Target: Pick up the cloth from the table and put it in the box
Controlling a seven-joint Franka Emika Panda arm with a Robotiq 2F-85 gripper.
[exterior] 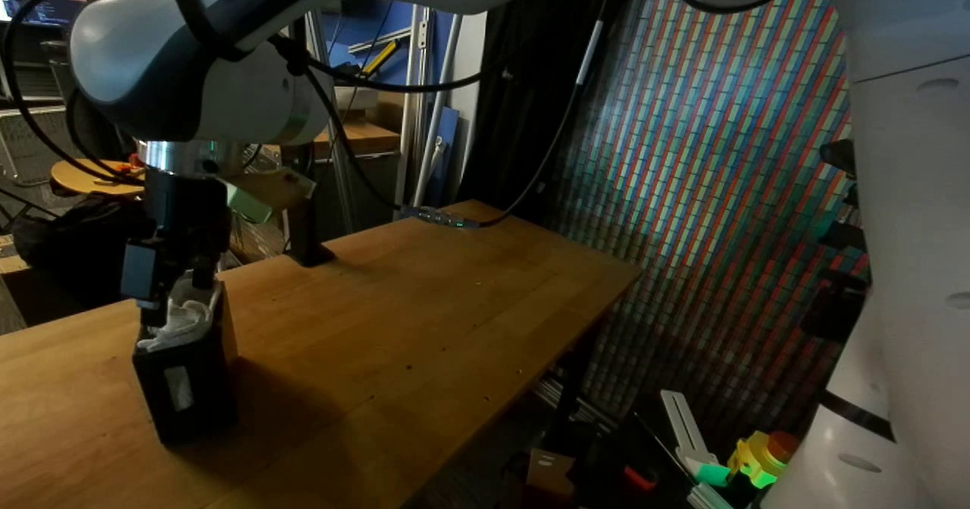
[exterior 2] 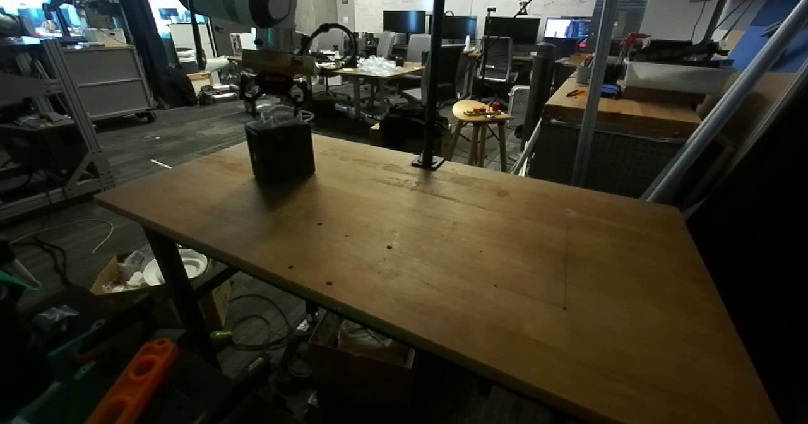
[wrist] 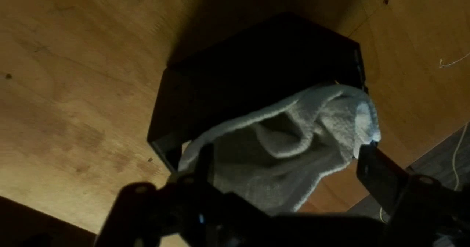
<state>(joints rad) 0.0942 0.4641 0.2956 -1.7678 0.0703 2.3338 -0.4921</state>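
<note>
1. The claw [wrist: 287, 153] hung pointing down, low over the box [exterior 2: 282, 153], at the end of the robot's arm [exterior: 125, 47].
2. Its two fingers [wrist: 382, 173] were spread wide apart, and I saw nothing clamped between them; whether either one brushed the cloth [wrist: 264, 173], I couldn't tell.
3. That cloth sat in the mouth of the box, pale grey, wrinkled and bunched up, with part of it standing above the rim. How far down inside it reached was hidden from me.
4. The box, black and upright, stood on the wooden table [exterior 2: 454, 241] near an edge, a light-coloured slot showing in one of its sides.
5. Well apart from the box, a black post [exterior 2: 435, 64] rose from the same table, close to its edge.
6. Beyond the table I could make out a wooden stool [exterior 2: 459, 106] with a red item [exterior 2: 495, 106] on its seat, and farther back a dark monitor [exterior 2: 404, 21].
</note>
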